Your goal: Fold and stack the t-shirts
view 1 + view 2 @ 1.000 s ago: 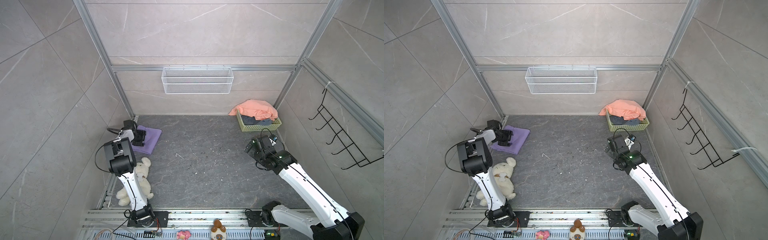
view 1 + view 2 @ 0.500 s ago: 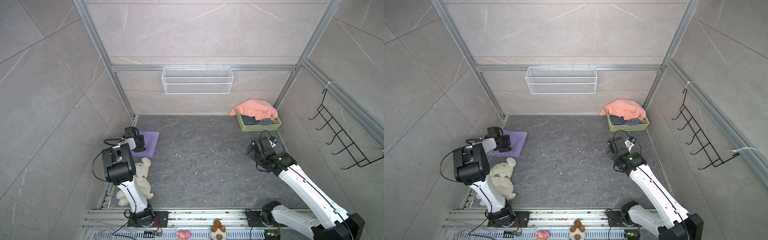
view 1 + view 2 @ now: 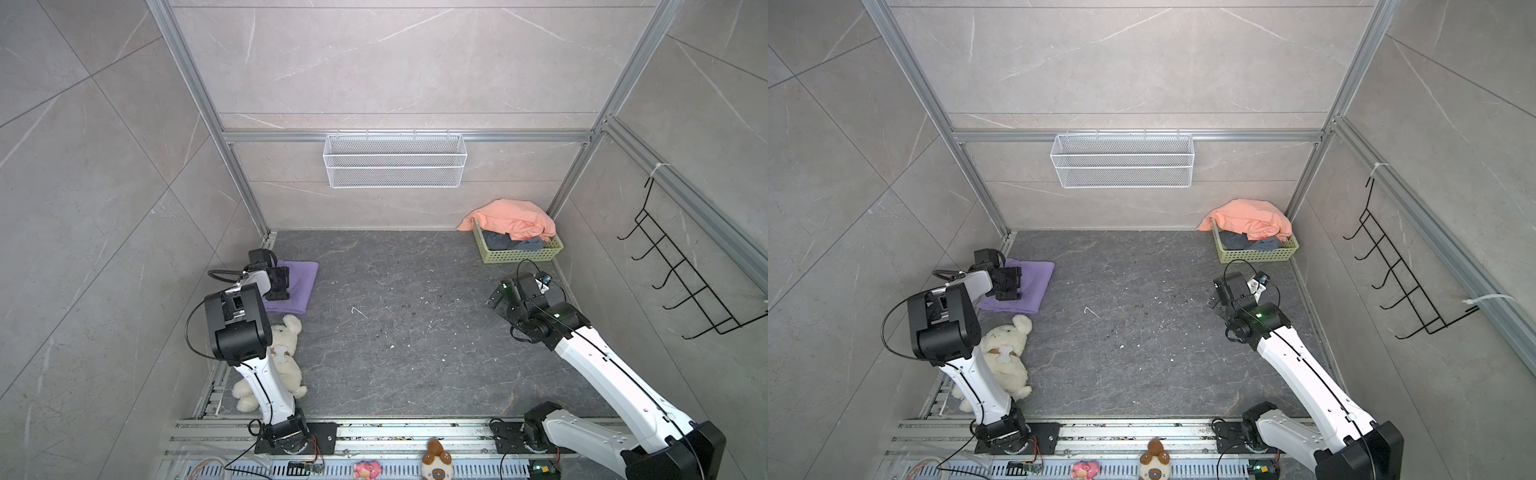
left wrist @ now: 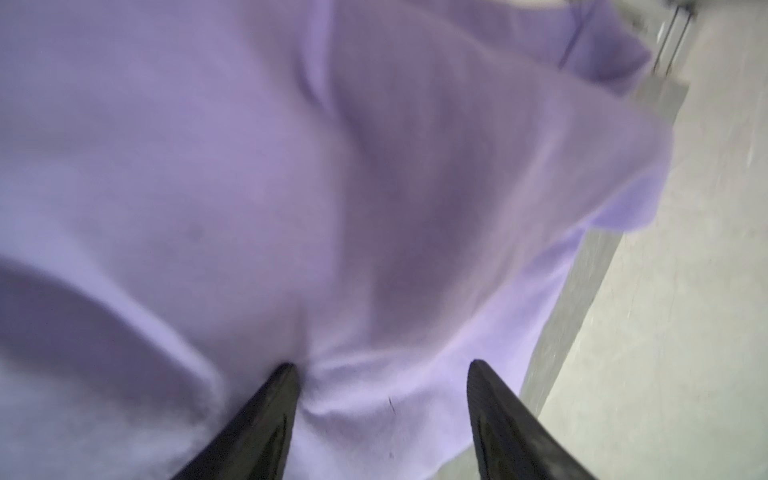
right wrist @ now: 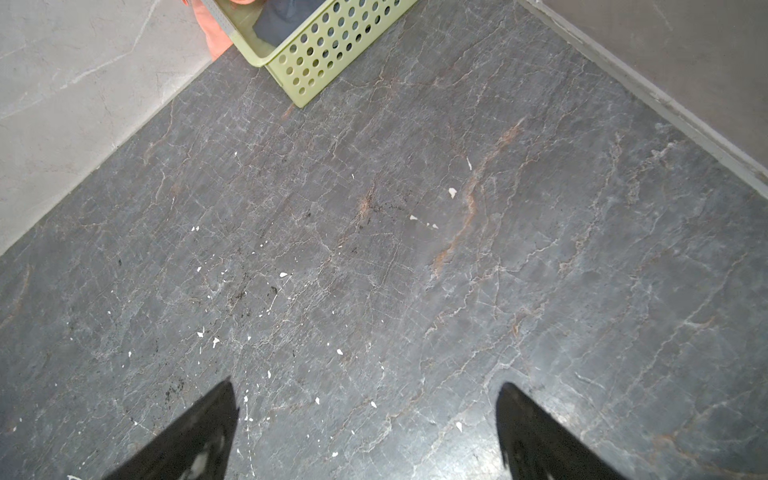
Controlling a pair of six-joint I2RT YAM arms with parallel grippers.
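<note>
Slate floor [image 3: 415, 332] | purple t-shirt [image 4: 291, 166] blurred | grey t-shirt [image 3: 497, 241] mostly under orange t-shirt [image 3: 511, 218]

Pale grey marble-look wall panels [image 3: 395, 62] enclose the cell on three sides, joined by aluminium rails [image 3: 270, 136]. A white wire basket [image 3: 394, 160] hangs on the back wall, a black hook rack [image 3: 685, 270] on the right one. The dark slate worktop [image 3: 395, 332] is flecked with white specks

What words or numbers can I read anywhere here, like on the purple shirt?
None can be read.
purple t-shirt: folded, only plain cloth shows.
orange t-shirt, green basket: no lettering shows.
plush dog: no writing shows.
</note>
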